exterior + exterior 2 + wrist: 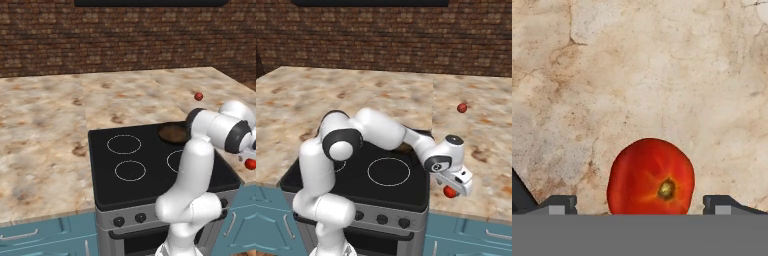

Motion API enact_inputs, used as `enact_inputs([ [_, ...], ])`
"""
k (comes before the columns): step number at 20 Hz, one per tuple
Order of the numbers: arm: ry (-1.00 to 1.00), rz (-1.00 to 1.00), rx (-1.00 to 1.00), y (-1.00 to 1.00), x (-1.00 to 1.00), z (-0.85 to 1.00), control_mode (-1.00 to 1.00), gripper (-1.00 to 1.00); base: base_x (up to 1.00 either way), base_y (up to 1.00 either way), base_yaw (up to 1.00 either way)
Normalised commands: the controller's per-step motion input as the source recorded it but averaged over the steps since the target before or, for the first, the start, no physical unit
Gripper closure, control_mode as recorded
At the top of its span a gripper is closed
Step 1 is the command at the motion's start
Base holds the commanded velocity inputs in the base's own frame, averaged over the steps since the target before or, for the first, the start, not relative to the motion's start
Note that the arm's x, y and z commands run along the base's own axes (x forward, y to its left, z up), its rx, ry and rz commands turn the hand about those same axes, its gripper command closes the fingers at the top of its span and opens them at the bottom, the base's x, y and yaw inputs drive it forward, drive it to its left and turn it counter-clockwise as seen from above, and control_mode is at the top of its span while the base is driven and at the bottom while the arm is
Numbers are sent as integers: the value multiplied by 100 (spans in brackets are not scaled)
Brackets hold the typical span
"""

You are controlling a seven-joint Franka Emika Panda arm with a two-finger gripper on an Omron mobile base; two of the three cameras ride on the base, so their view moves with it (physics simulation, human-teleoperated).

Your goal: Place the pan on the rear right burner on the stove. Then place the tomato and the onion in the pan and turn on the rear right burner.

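Two small red items sit on the mottled beige stone counter [45, 125] to the right of the glossy black glass cooktop stove [150, 185]: the bright orange-red tomato [650, 176] near the front edge, and the darker maroon onion [461, 107] farther back, well apart from it. The two-finger gripper [640, 205] is lowered over the tomato; in the hand view its dark fingertips [559, 204] stand spread wide, one on each side of the fruit, with bare counter visible between each tip and the tomato skin, so the jaws are open and nothing is held. The tomato's stem scar faces the camera. In the right base view the white arm reaches across the stove's right side, and the tomato shows just beneath the hand. The small round dark brown pan [172, 133] rests at the far right of the cooktop, partly hidden behind the arm's elbow; the smallest white burner ring cannot be made out beneath it. Black knobs [382, 219] line the grey steel front.
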Motion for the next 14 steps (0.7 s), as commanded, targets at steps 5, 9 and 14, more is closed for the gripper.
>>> enact_inputs([
  [5,0,-2,0,-13,16,-13,-100,-100,0,0,0],
  [9,0,-5,0,-21,-2,-26,-100,-100,0,0,0],
  [14,0,-5,0,-7,-11,-20,-100,-100,0,0,0],
])
